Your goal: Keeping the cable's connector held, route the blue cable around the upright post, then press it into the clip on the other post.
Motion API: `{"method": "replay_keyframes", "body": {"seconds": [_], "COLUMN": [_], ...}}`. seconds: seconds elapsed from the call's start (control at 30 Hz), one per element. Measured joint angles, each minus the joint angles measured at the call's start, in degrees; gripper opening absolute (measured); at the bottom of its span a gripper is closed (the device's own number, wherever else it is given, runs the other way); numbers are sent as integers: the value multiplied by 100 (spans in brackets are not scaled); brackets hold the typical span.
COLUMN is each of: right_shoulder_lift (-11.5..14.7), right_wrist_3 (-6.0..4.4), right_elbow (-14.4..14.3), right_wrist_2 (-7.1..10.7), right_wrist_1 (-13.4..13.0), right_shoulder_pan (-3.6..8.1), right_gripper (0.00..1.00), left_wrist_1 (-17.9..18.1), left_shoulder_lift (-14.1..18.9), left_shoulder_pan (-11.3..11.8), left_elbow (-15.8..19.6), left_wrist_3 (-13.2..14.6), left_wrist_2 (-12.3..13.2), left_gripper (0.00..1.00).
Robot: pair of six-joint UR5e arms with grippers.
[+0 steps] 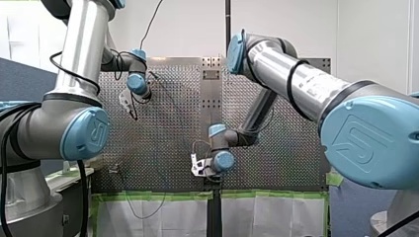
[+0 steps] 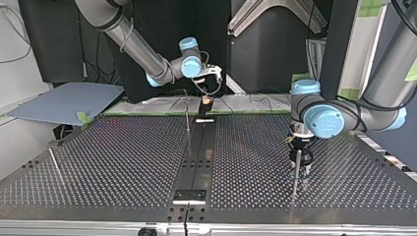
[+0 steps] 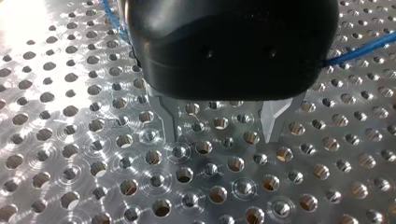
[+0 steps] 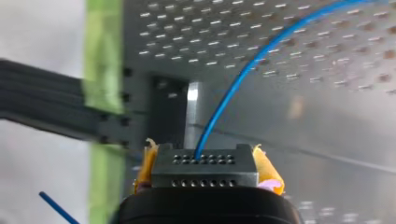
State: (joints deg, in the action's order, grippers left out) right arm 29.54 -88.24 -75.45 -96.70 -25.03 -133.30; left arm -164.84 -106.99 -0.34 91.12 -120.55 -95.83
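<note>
In the right wrist view my right gripper (image 4: 205,179) is shut with its yellow pads (image 4: 268,170) on a black connector block (image 4: 205,165). The blue cable (image 4: 243,79) leaves the block and runs away over the perforated plate. At the top view's far middle my right gripper (image 2: 207,93) hangs over the plate's edge. My left gripper (image 3: 222,126) stands open just above the plate, nothing between its metal fingers (image 3: 170,119); the blue cable (image 3: 357,46) passes behind its body. In the top view my left gripper (image 2: 300,169) is down beside a thin upright post (image 2: 295,172).
Another thin post (image 2: 188,120) stands near the plate's far middle, and a third one (image 2: 54,164) at the top view's left. A dark centre strip (image 2: 199,147) with a black block (image 2: 189,195) runs across the plate. Green tape (image 4: 102,70) lines the edge.
</note>
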Motion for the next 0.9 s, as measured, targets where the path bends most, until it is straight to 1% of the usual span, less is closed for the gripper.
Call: {"method": "replay_keyframes", "body": {"seconds": [0.17, 0.27, 0.37, 0.53, 0.7, 0.9], "right_shoulder_lift": [-173, -287, -438, -735, -1014, -1274], "right_wrist_3": [-208, -301, -360, -419, -537, -604], "right_elbow": [-233, -367, -454, -511, -600, -637], "right_wrist_2": [-41, -72, -99, -167, -187, -192], "right_wrist_1": [-245, -381, -540, -839, -1117, -1377], "right_shoulder_pan": [49, 101, 144, 197, 272, 354], "right_gripper": [0, 0, 0, 0, 0, 0], "left_wrist_1": [21, 24, 17, 13, 12, 12], "left_shoulder_lift": [0, 0, -1, -1, -1, 0], "left_shoulder_pan": [20, 28, 30, 32, 32, 39], "left_elbow": [1, 1, 0, 0, 0, 0], "left_wrist_3": [-1, -1, 4, 13, 12, 6], "left_wrist_2": [4, 6, 2, 2, 5, 0], "left_gripper": [87, 87, 87, 87, 87, 87]}}
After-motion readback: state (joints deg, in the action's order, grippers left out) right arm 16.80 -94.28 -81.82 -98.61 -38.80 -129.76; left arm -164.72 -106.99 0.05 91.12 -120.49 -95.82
